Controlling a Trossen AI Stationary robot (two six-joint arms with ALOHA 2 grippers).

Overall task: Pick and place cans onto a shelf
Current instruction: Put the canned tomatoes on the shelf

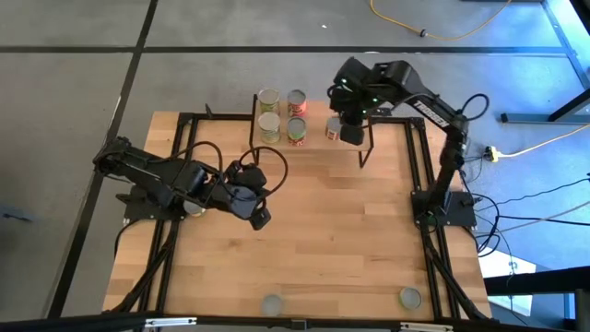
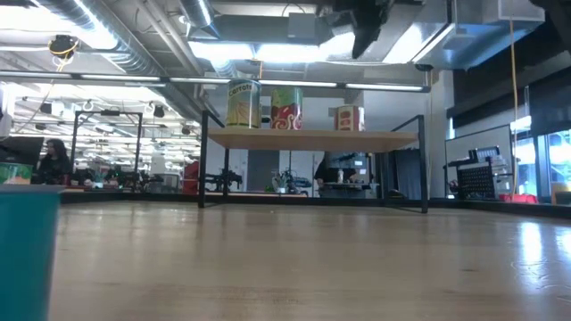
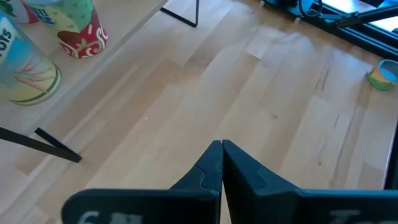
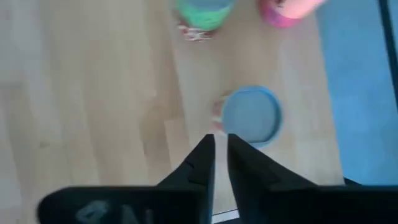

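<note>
The near edge of the table carries two cans lying apart: one toward the left arm's side and one toward the right arm's side, each showing its silver top in the high view. In the low view, a teal can stands very close to the camera at the table's near edge. The left gripper hangs high over the middle-left area of the table with its fingers pressed together and holding nothing; a further can is partly hidden under the left arm. Farther back, the shelf stands at the far edge of the table on thin black legs. On its board stand five cans: a block of four on the left arm's side, made up of a green-and-yellow can, a red-and-green can, a second green-and-yellow can and a red can, plus one red-labelled can set apart toward the right arm's side. The right gripper hangs above the shelf, just over that separate can, whose round top shows directly beyond the fingertips in the right wrist view. Its fingers stand a narrow gap apart and grip nothing.
</note>
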